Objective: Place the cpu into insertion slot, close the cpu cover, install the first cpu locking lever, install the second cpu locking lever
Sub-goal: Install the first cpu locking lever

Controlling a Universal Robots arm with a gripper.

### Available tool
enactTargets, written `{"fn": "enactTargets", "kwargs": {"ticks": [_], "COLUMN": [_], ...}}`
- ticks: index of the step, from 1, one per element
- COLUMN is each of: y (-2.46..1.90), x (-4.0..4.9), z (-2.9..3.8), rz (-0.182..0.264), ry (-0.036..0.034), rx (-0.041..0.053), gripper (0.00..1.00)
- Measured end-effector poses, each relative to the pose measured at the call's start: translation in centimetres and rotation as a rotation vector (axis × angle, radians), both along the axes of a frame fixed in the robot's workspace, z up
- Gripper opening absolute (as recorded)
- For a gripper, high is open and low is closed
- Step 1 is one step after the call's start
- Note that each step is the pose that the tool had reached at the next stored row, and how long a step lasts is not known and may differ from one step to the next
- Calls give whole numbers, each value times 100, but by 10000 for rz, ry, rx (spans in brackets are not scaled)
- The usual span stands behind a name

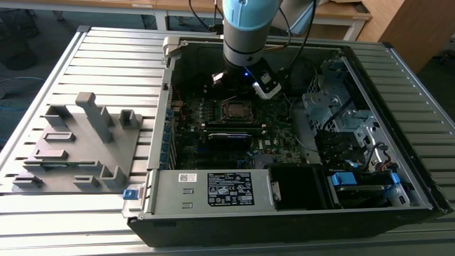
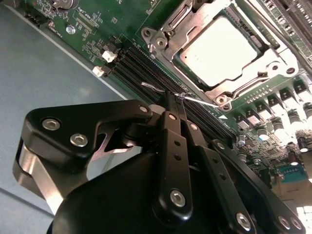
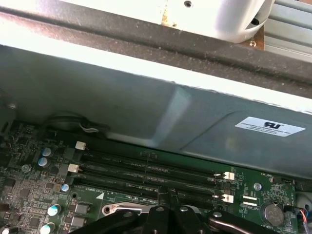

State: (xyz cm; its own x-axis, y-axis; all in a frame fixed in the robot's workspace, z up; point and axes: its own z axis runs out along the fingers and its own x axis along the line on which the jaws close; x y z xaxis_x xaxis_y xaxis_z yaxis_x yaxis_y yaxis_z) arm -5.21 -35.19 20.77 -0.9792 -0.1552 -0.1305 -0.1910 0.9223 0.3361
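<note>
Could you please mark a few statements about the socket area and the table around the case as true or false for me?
1. The cpu lies in the insertion slot. True.
2. The cpu cover stands upright and open. False: it lies flat, framing the cpu.
3. The gripper is shut on a thin wire locking lever beside the slot. True.
4. The grey fixture plate lies inside the computer case. False: it lies on the slatted table, to the exterior view's left of the case.
</note>
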Motion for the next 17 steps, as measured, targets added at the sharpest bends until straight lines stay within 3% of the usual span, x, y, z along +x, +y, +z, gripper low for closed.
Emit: {"fn": "enactTargets", "kwargs": {"ticks": [17], "y": [17], "x": [34], "z": [-57], "rz": [-491], "ry": [-1], "rx": [1], "gripper": [10]}}
